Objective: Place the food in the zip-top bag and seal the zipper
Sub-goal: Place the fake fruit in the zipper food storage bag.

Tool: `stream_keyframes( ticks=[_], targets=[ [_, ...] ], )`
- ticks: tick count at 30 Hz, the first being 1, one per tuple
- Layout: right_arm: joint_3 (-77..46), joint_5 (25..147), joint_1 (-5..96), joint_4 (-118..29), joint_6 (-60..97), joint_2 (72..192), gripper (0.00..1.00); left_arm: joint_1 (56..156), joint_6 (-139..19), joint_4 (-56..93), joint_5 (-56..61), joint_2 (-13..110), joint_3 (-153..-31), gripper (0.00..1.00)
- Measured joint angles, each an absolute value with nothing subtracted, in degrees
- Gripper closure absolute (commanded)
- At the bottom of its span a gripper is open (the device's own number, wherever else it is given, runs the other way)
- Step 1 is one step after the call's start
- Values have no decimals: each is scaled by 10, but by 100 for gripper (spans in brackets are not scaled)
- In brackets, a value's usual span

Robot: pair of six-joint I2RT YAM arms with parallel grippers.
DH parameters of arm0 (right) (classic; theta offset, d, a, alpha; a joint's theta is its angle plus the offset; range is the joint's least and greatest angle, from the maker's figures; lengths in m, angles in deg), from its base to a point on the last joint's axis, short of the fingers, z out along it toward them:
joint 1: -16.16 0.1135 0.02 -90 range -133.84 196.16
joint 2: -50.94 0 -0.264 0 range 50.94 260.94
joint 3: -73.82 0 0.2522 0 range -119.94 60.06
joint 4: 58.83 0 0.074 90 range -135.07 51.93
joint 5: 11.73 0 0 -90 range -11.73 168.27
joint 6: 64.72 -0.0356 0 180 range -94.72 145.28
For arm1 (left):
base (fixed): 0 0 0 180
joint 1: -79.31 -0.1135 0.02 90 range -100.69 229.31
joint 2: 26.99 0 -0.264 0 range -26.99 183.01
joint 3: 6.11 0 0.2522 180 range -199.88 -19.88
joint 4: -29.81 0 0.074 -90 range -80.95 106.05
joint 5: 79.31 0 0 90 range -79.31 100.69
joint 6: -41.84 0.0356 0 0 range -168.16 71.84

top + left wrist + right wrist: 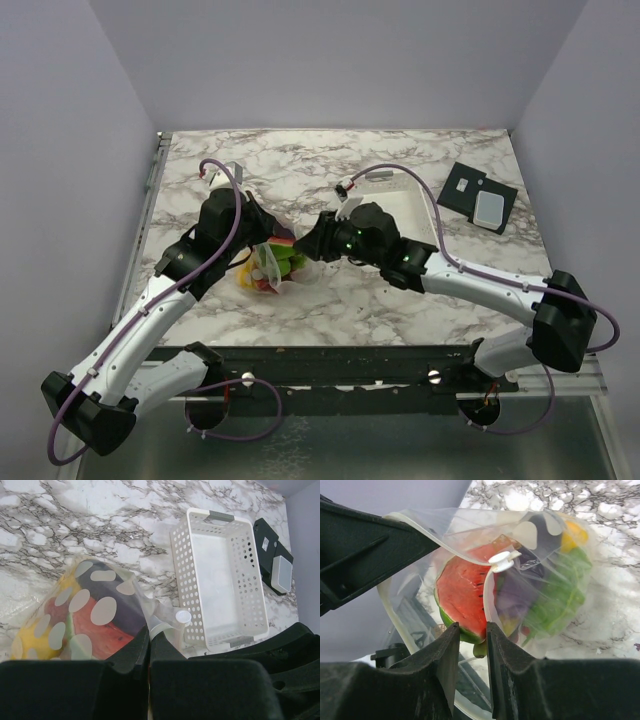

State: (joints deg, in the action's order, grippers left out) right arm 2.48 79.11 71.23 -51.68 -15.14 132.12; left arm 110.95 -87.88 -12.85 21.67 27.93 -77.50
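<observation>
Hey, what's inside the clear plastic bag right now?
Through the bag you can see a watermelon slice, a dark purple piece, green pieces and a yellow-orange piece. They overlap, so whatever lies behind them is covered.

We see a white table top (330,310) veined in grey and black like marble. Left of the middle and toward the near edge, a clear plastic zip-top bag (275,262) is held up over it, stuffed with colourful toy food (95,625); we cannot tell whether its bottom touches the surface. Near it, to the right and a little farther back, stands a white rectangular plastic basket (181,570) with perforated walls and grey handles. In the far right corner lies a flat black rectangular device (466,186), set askew, with a small pale grey panel (489,207) on top.
</observation>
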Motion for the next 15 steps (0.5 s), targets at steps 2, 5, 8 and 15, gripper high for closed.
stream_keyframes(
  ticks=[2, 5, 8, 15],
  targets=[
    [18, 794, 716, -515, -151, 1328, 67, 1109, -878, -129, 217, 279, -775, 100],
    [9, 797, 722, -513, -151, 1339, 67, 1109, -877, -129, 217, 280, -775, 100],
    [-2, 797, 725, -507, -151, 1351, 67, 1109, -875, -129, 216, 281, -775, 100],
    [-45, 789, 739, -468, -146, 1390, 68, 1109, -867, -129, 210, 288, -775, 100]
  ],
)
